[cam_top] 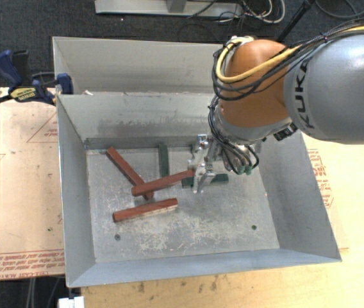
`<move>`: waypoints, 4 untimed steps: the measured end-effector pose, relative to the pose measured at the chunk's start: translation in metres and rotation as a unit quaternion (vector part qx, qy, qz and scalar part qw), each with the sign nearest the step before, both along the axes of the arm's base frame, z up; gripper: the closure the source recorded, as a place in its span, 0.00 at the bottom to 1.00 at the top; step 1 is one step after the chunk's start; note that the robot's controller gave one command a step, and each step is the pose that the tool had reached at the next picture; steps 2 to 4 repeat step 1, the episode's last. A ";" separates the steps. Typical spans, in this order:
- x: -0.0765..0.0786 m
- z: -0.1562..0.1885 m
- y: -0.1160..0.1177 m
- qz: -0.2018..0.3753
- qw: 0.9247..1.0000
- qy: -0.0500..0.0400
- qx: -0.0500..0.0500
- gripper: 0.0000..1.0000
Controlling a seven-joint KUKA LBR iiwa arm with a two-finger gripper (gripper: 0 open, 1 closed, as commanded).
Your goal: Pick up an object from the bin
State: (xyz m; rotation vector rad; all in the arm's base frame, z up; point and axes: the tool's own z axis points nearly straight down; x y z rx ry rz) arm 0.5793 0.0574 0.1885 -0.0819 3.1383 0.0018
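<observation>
Fingers [199, 178] down at right end of red-brown stick [163, 183], beside dark green piece [219, 179]; spread between them impossible to tell.

Matt grey metal bin [195, 233], scuffed floor — reddish-brown sticks [145, 210] look like matt wood.

Free to pass over the bare floor along the lower and right parts of the bin [233, 230]. Blocked left of centre by three brown sticks [145, 209], two overlapping, and a dark green stick [163, 162] just above. Hemmed in by sloping walls all round.
</observation>
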 end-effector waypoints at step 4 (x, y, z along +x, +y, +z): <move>-0.003 0.069 0.002 0.002 1.000 0.000 0.000 1.00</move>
